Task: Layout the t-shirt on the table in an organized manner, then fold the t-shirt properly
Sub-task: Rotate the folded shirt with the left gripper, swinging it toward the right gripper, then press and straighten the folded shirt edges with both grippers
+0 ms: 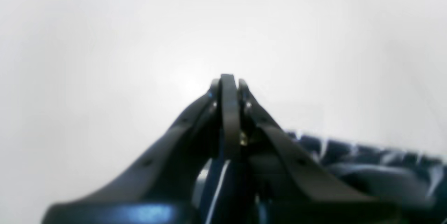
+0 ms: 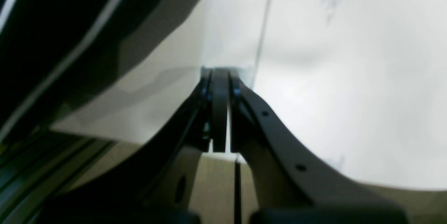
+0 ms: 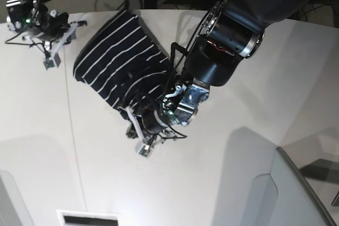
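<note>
- Firstly, left gripper (image 1: 228, 81): jaws pressed together at the tips; dark cloth bunched just behind and below the fingers in the left wrist view, but the tips past its edge over bare table, so probably shut on nothing.
- Seen from the base view, same gripper (image 3: 139, 133) moving at the near lower edge of the shirt, wrist angled low over the table (image 3: 222, 183).
- Right gripper (image 2: 219, 74): fingertips closed flat on each other, nothing between them; bare white tabletop and its thin seam line (image 2: 264, 25) beyond the tips.
- From the base view, right gripper (image 3: 53, 38) off to the far side, just beside the shirt's outer edge but apart from it, not gripping cloth.
- T-shirt: a compact dark striped bundle lying on the table between the two arms, doubled over, sleeves and neckband not distinguishable.
- Step in hand, as judged: still the laying-out; shirt not yet spread flat.
- For doing it well: pinch an edge and draw it outward low and slow, away from the bundle, so the cloth slides rather than lifts and rolls.
- Worth bringing the right gripper onto the opposite edge to anchor or pull counter, else the whole bundle likely drags along.
- Risk: a thin pinch slipping free under tension; check the grip before any long pull.
</note>
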Available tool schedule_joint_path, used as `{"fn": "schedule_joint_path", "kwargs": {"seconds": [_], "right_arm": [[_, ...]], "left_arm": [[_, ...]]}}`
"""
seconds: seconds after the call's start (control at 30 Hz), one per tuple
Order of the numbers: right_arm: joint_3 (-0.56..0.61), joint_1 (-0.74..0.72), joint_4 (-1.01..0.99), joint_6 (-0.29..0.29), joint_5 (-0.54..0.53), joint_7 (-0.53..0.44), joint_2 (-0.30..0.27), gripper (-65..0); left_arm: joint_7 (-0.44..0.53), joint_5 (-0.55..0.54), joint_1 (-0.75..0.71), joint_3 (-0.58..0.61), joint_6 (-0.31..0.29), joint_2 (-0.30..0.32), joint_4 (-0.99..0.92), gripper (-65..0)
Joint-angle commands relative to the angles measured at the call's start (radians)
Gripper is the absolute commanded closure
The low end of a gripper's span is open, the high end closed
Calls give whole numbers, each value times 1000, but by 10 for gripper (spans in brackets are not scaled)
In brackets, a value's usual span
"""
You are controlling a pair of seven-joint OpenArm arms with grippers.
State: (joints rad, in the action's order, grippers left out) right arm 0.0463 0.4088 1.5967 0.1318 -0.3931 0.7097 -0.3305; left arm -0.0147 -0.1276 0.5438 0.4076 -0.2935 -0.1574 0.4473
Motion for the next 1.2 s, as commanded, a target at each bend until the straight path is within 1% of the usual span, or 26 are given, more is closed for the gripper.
{"fn": "schedule_joint_path", "kwargs": {"seconds": [0.0,0.03,0.13,0.17,0.2,0.3,0.33,0.37,0.4,0.43,0.5,0.53,0.63,0.73,0.83,0.87,0.97,1.07,1.17], "right_arm": [[-4,0,14,4,-5,-11,-14,-9],[-6,3,14,4,-5,-11,-14,-9],[-6,-4,11,2,-5,-11,-43,-9],[-6,-15,3,2,-5,-12,-51,-9],[-6,-31,-8,2,-5,-12,-60,-9],[-6,-103,-91,2,-5,-12,-84,-9],[-6,-136,-131,2,-5,-17,-84,-9],[-6,-162,-164,2,-5,-29,-89,-9],[-4,-186,-198,2,-5,-46,-101,-9],[4,-212,-236,2,-5,-72,-112,-9],[7,-253,-290,4,-5,-109,-120,-11],[7,-274,-310,4,-5,-120,-121,-11],[17,-324,-336,4,-5,-129,-121,-12],[65,-368,-344,4,-5,-129,-121,-12],[111,-396,-338,4,-5,-131,-117,-12],[126,-402,-335,4,-5,-131,-115,-12],[175,-423,-318,4,-5,-131,-101,-11],[212,-423,-278,4,-7,-121,-98,-9],[235,-379,-209,4,-8,-121,-98,-9]], "left_arm": [[32,-7,57,-3,6,0,14,0],[35,-7,71,-3,6,0,14,0],[31,-10,106,-14,6,0,61,0],[9,-17,106,-14,6,6,100,0],[-28,-33,103,-14,6,25,141,0],[-215,-116,11,-46,7,112,356,0],[-281,-139,-54,-72,7,144,462,0],[-327,-145,-121,-98,12,170,549,0],[-367,-142,-187,-126,29,196,647,0],[-400,-137,-267,-158,66,223,750,0],[-431,-108,-410,-197,136,259,908,0],[-436,-82,-489,-220,158,282,979,0],[-437,-42,-666,-263,161,316,1091,0],[-436,-39,-755,-270,161,318,1108,0],[-434,-42,-773,-267,161,310,1096,0],[-434,-42,-773,-267,161,295,1091,0],[-434,-42,-772,-267,161,278,1074,0],[-434,-34,-747,-224,161,252,1000,0],[-425,-42,-677,-164,161,249,905,0]]}}
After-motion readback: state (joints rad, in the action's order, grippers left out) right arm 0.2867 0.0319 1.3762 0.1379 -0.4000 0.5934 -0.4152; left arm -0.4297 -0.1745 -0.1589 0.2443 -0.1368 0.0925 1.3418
